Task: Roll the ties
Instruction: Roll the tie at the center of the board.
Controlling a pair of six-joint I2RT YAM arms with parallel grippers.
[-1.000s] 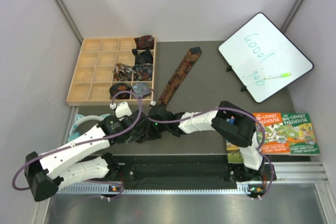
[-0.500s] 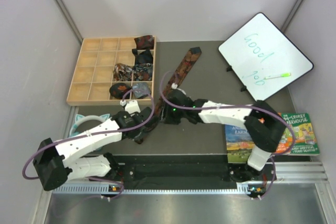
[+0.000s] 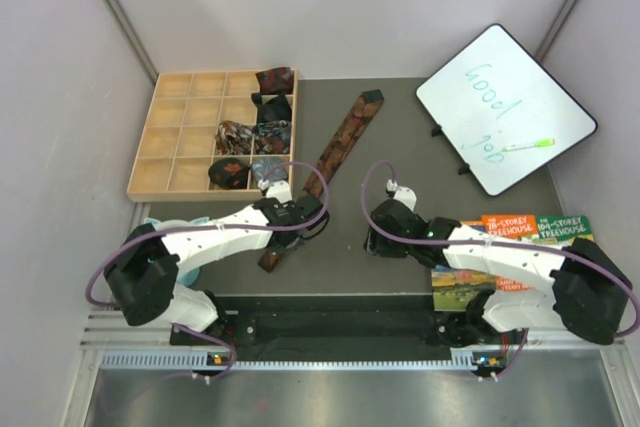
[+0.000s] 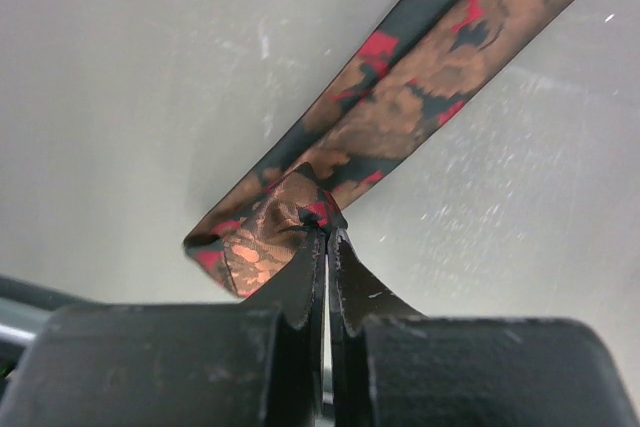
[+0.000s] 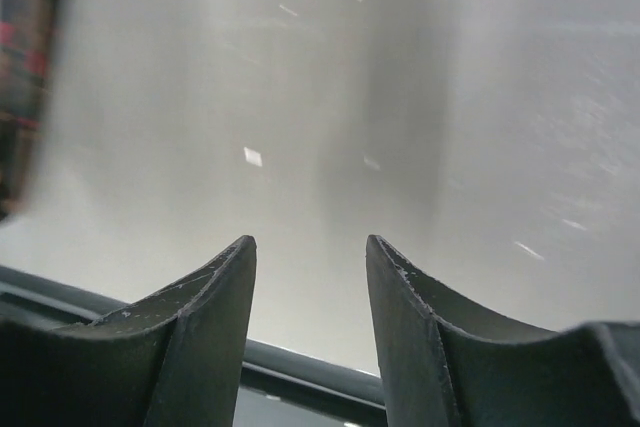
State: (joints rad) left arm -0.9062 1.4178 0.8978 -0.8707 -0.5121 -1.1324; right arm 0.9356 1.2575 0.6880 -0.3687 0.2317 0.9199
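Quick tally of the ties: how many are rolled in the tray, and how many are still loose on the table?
rolled ties, in the tray: 6
long tie, unrolled on the table, left gripper shut on its near end: 1
Total: 7

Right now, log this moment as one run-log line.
left jaws: shut on long tie folded end | right jaws: open, empty, above table | tray: holds rolled ties | stage: first fold
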